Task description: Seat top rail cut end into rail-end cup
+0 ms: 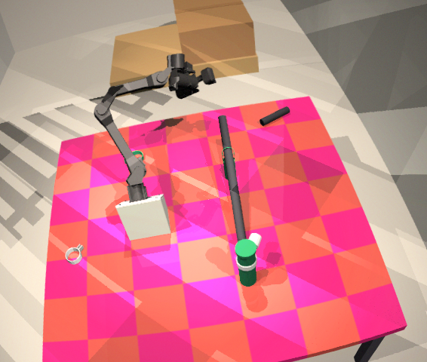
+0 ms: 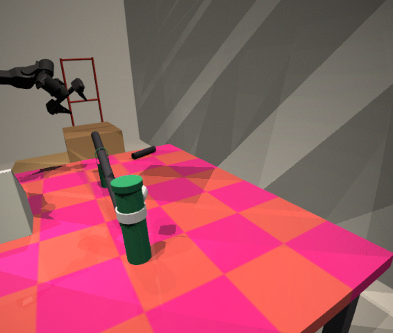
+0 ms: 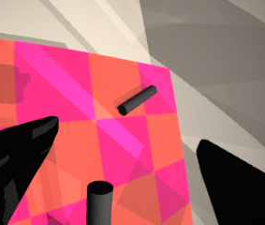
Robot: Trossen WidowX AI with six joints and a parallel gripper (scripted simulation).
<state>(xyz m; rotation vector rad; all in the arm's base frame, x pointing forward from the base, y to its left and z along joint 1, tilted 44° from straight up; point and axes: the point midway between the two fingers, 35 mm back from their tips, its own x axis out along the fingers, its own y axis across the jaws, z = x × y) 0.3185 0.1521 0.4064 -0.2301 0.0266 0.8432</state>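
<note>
From the top, one long dark fence rail (image 1: 234, 188) (image 2: 105, 164) (image 3: 99, 206) runs through one green wire loop cap, which props its far length on the small post (image 1: 225, 168) (image 2: 103, 177); its near end reaches the big green post (image 1: 247, 274) (image 2: 135, 240). One white rail-end cup (image 1: 255, 240) (image 2: 144, 192) angles off beside it, presumably waiting on the brace band (image 1: 246, 268) (image 2: 131, 216) to take the cut end. One short dark tube (image 1: 274, 115) (image 2: 144, 152) (image 3: 138, 100) and one loose white ring with a tab (image 1: 73, 255) lie apart. In the exterior view, the gripper (image 1: 199, 84) (image 2: 78, 106) (image 3: 131, 135) hangs spread wide, holding nothing, beyond the rail's far end. At the wrist, two fingers flank that end without touching, probably lining up a grasp.
</note>
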